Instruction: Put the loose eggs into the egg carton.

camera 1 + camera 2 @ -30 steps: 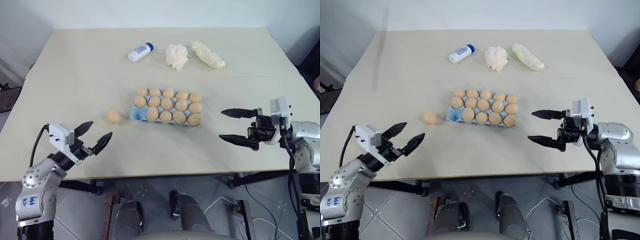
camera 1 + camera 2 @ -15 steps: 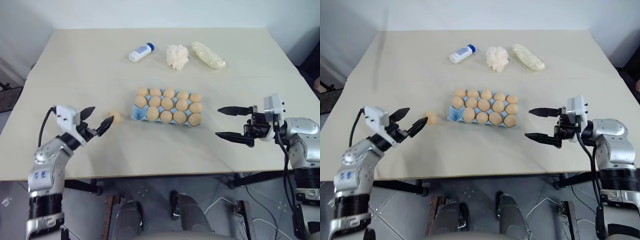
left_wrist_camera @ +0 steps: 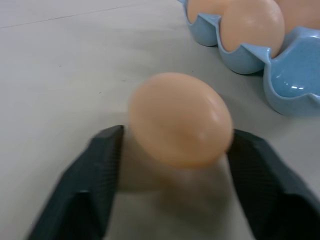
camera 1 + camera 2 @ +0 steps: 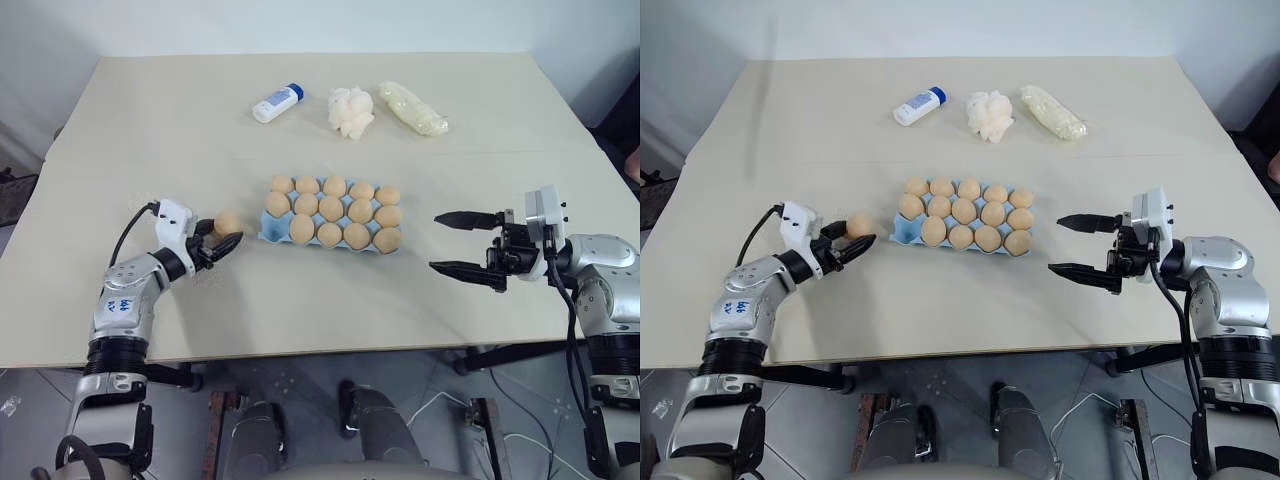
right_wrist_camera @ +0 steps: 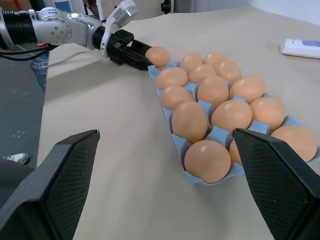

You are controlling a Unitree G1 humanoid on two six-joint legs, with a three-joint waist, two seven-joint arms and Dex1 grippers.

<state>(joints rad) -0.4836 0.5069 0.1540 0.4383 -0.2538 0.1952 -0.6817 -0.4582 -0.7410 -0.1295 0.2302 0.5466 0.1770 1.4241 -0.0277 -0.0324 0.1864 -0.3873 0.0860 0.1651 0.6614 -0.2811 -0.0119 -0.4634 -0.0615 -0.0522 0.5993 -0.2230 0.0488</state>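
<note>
Left end effector [image 4: 222, 240] sits low on the surface [image 4: 300, 300], its two black fingers either side of the one loose egg [image 4: 228, 222]. In the left wrist view the fingers [image 3: 90, 180] flank the egg w/ pads at or v. near the shell; partly closed, firm grip can't be confirmed. Egg rests on the surface, not lifted.

Egg carton [image 4: 268, 232], light blue, lies just beyond the left end effector's tips, toward the robot's right. Nearly every cup holds an egg; the corner cup nearest the left end effector looks empty [image 3: 295, 85].

Right end effector [image 4: 1072, 246] hovers wide open, holding nothing, well apart from the carton's far end.

Step in hand, as judged: grasping the last egg. Next move likely needs a gentle squeeze, short lift over the carton rim, then lowering into the empty corner cup w/o knocking neighbours.
</note>
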